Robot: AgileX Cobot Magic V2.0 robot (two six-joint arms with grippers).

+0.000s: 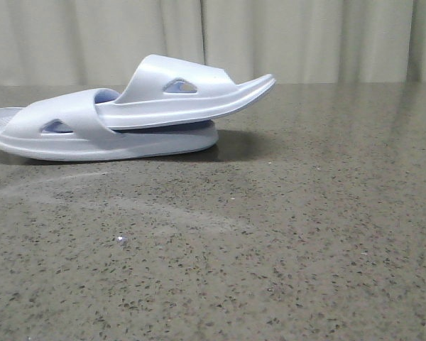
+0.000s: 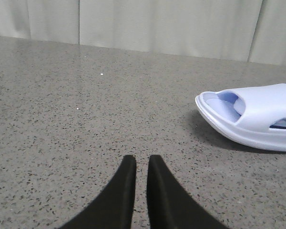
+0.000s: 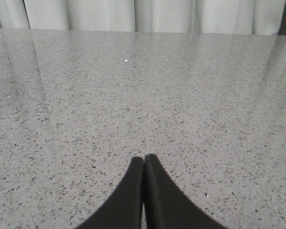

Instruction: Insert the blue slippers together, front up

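Observation:
In the front view the two blue slippers lie nested at the left of the table. The lower slipper (image 1: pixel 92 138) lies flat. The upper slipper (image 1: pixel 192 96) is pushed under the lower one's strap, its free end tilted up to the right. One end of the pair shows in the left wrist view (image 2: pixel 257 119). My left gripper (image 2: pixel 138 160) is empty, its fingers nearly together with a thin gap, low over bare table well short of the slippers. My right gripper (image 3: pixel 144 157) is shut and empty over bare table. Neither gripper shows in the front view.
The grey speckled stone table (image 1: pixel 284 249) stretches out in all views. Pale curtains (image 1: pixel 305 35) hang behind its far edge.

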